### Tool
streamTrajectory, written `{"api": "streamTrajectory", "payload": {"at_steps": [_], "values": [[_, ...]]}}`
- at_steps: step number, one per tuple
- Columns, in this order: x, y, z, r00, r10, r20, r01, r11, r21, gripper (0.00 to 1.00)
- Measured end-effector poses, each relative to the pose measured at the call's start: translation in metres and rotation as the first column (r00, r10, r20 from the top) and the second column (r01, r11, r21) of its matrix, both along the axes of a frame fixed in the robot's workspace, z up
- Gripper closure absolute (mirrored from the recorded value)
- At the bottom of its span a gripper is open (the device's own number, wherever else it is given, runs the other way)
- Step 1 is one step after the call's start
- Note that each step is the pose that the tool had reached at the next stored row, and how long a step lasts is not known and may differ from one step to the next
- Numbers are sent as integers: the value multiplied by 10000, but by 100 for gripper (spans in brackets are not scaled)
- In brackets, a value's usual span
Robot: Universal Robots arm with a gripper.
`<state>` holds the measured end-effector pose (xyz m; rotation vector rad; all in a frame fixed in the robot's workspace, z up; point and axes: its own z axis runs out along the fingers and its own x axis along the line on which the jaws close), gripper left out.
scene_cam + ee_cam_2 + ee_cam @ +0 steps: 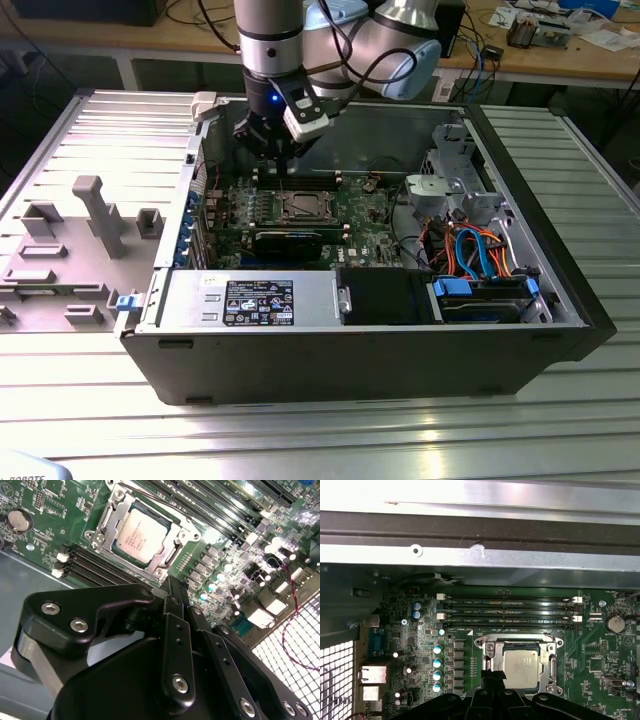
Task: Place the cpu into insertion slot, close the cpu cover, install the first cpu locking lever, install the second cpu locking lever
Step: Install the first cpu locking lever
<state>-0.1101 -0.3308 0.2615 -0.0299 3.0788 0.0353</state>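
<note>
- Closest to the lens in the second wrist view is the black gripper [174, 587], its linkage arms and bolt heads large in the foreground; the fingers look drawn together at the tips with nothing between them
- Just beyond the fingertips, the cpu [140, 534] lies flat in the insertion slot [96, 538], grey metal face up, on the green motherboard [50, 510]
- The cpu cover [176, 530], a shiny silver frame, appears to lie down around the chip, with the chip's face showing through its window
- In the first wrist view the same fingertips [492, 676] sit at the socket's edge, beside the chip [520, 668], with the long black memory slots [510, 607] on the far side
- From where I stand, the exterior view shows the arm reaching into the open computer case [400, 370] on the ribbed metal table [300, 440], with the gripper [272, 140] hovering just above the board, behind the socket
- My judgement: placing the chip and closing the cover look done, so the work stands at the locking levers; I cannot tell whether either lever is latched
- Any lever move calls for fine placement, since the part is thin, hugs the socket rim, and has crowded board components close by
</note>
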Motion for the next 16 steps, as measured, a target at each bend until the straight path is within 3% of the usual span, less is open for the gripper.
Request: {"api": "streamTrajectory", "payload": {"at_steps": [3,5,8,10,16], "values": [[-25,12,-4,10000,-10,-5,10,10000,-3,89],[-40,13,-11,9998,-210,-16,210,9998,-3,89],[-42,13,-11,9993,-289,-238,289,9996,-6,89],[-42,14,-12,9989,-319,-351,318,9995,-10,89],[-97,29,-20,9985,-415,-347,414,9991,-26,89]]}}
